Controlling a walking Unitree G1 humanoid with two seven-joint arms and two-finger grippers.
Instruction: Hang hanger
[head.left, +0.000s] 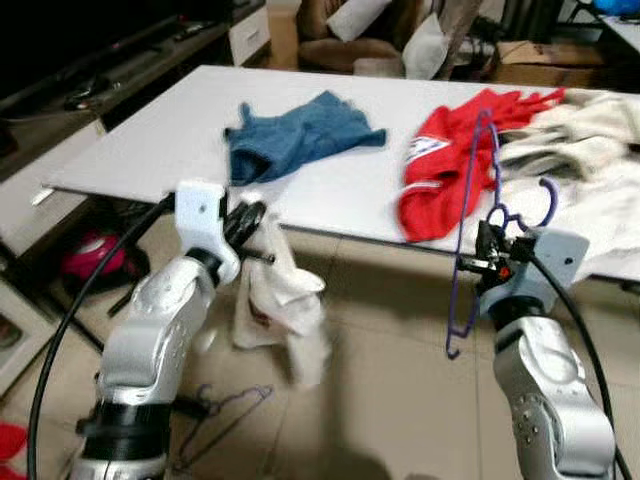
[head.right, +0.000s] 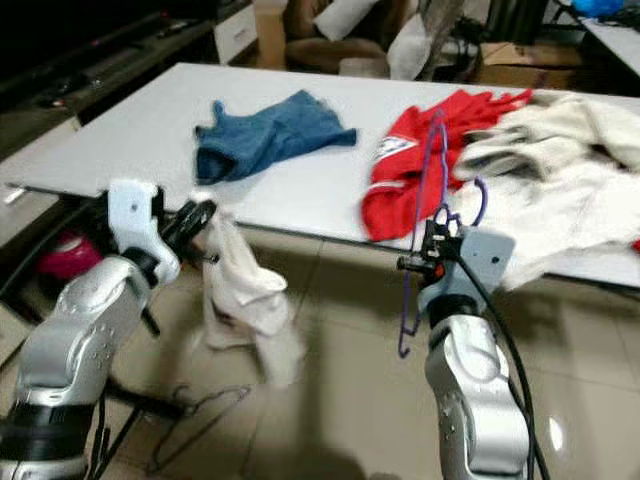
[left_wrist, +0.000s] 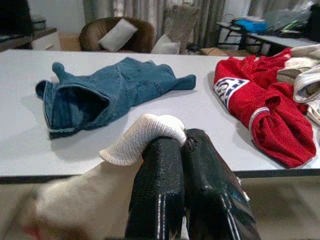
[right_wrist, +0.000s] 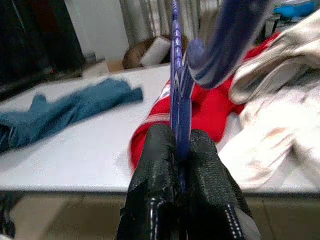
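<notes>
Both arms up in front of me, short of the near edge of the white table (head.left: 180, 130). Right gripper (head.left: 487, 262) has its fingers (right_wrist: 155, 165) pressed onto the purple hanger (head.left: 470, 210), pinching the wire low down near the hook. Hanger stands roughly upright: long axis vertical, one end looping up over the red garment (head.left: 440, 170), the other trailing below the gripper toward the floor. Hook (head.left: 545, 200) curls up just right of the gripper.

Left gripper (head.left: 245, 222) is clamped on a white garment (head.left: 280, 300); the wrist view shows cloth (left_wrist: 145, 135) folded over the closed fingertips, rest of it hanging from the gripper toward the floor.

Key relation: garment is to the left of the hanger, well apart, both at about table-edge height. Hanger's plane faces roughly sideways, so my guess is the next step is bringing the two arms together and threading a hanger end into the garment opening. Can't tell where that opening is; cloth is bunched.

Also on the table: blue garment (head.left: 300, 135) far left, pile of cream clothes (head.left: 590, 140) far right. Another hanger (head.left: 225, 415) lies on the floor near my left arm.
</notes>
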